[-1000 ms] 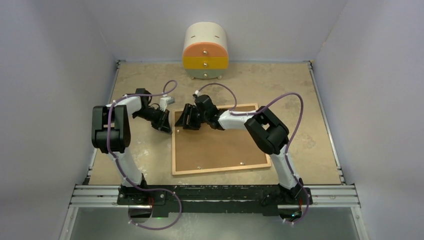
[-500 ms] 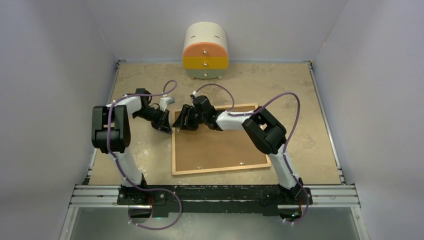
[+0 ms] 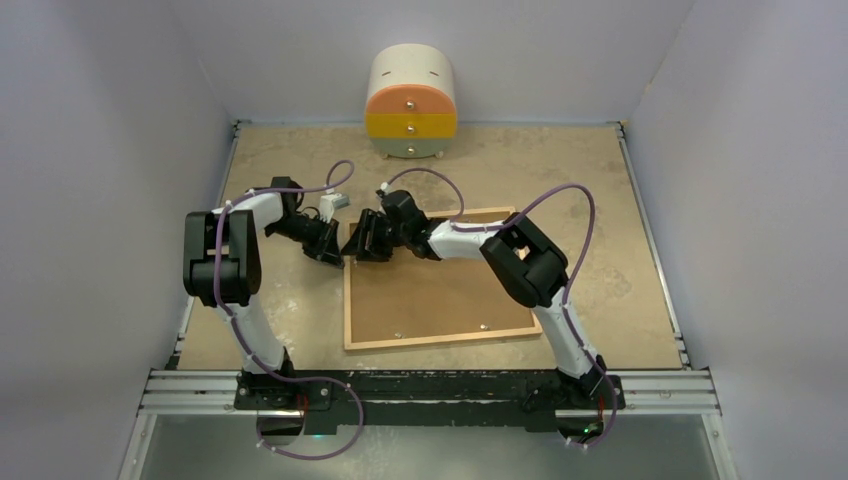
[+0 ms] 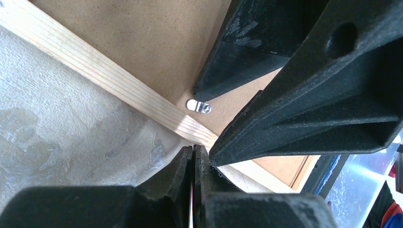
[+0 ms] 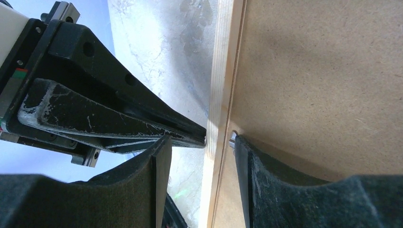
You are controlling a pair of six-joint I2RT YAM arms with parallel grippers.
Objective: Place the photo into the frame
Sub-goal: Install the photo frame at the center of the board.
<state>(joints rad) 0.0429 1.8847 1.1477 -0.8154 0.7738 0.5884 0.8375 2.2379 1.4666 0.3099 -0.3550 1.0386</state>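
The frame of light wood lies face down at the middle of the table, with the brown backing board set in it. The photo is not visible in any view. My right gripper is open and straddles the frame's left border near the far left corner: one finger is outside and the other is on the board at a small metal tab. My left gripper is shut, with its tips against the outer edge of that border.
A round cream, orange and yellow drawer cabinet stands at the back wall. More metal tabs sit along the frame's near border. The two grippers are close together at the frame's far left corner. Walls enclose the table on three sides.
My right gripper has slid a little to the left, over the frame's left border. The left arm and the frame have not moved.
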